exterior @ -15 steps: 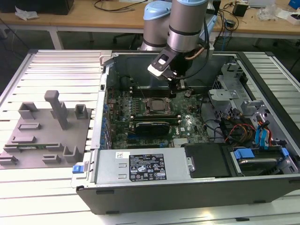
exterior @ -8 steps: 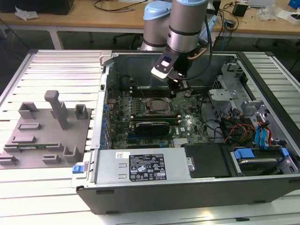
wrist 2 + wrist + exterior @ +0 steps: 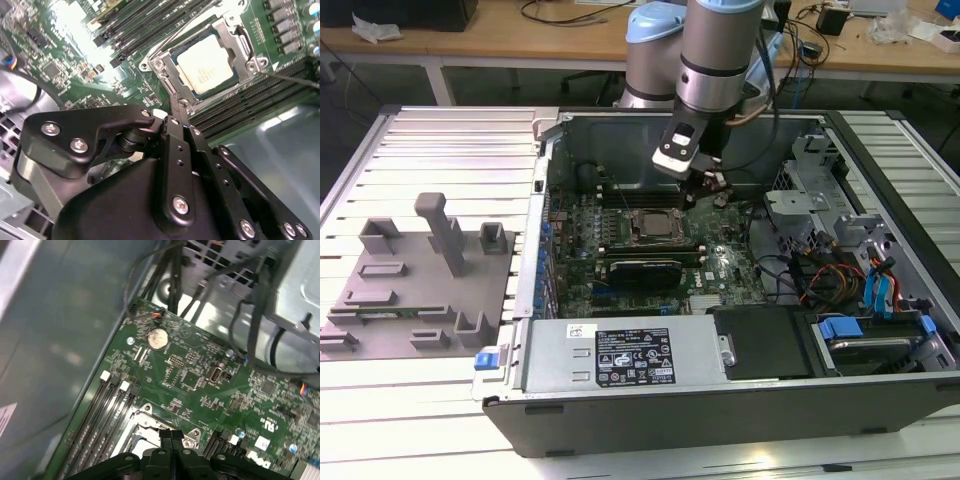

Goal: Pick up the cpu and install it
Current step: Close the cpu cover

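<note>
I am looking at a slatted counter [image 3: 440, 130] that carries an open computer case [image 3: 720, 420], with the arm [image 3: 720, 50] reaching down into it over the green motherboard [image 3: 200, 390]. A grey fixture plate [image 3: 410, 300] lies on the counter at the exterior view's left, well apart from the work. On the board, the socket frame [image 3: 235, 30] surrounds the cpu [image 3: 205, 65], which lies flat and square inside it with its silvery top facing up. The gripper [image 3: 172, 435] hangs just beside the socket's far corner, above the memory slots [image 3: 107, 410]. Its jaws are pressed together and hold nothing. I judge the chip to be placed and the job to be at the seating stage. Doing this well means keeping the closed jaws off the chip's top and the frame. Any motion should be slow and vertical, because a sideways nudge could skew the chip in its seat or scrape the slots.
</note>
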